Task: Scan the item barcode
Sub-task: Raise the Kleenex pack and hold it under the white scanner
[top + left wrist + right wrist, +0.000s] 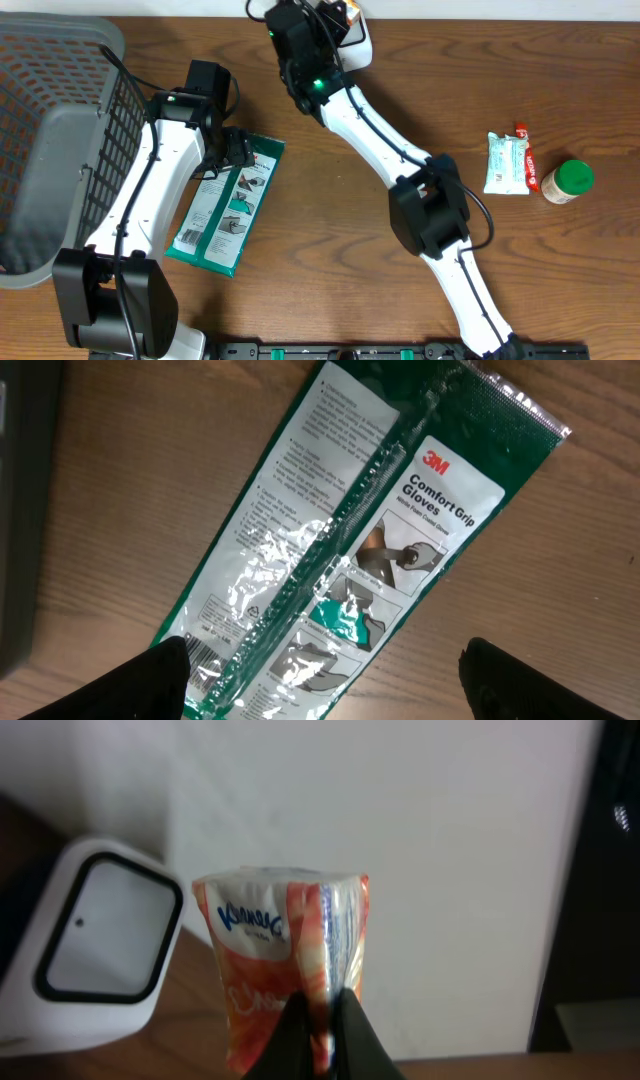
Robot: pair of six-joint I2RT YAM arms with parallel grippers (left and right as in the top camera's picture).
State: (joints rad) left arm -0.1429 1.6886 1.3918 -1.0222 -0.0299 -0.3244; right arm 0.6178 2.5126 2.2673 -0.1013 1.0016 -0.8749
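orange packet (pixel 280 960) is pinched at its lower edge by the right gripper (pixel 320 1015), clamped shut on it, just beside the white scanner (pixel 100 945). no barcode shows, so i'd turn the printed face square to the scanner window and hold steady. left gripper (pixel 330 695) hangs open above the gloves pack (pixel 390 510).

Brown wood-grain table (pixel 330 250), plain white wall (pixel 450 840) behind its far edge, soft even light

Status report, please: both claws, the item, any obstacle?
Right claw shut on orange pack, beside scanner. Left claw open over gloves, not gripping. Nothing between pack and scanner.
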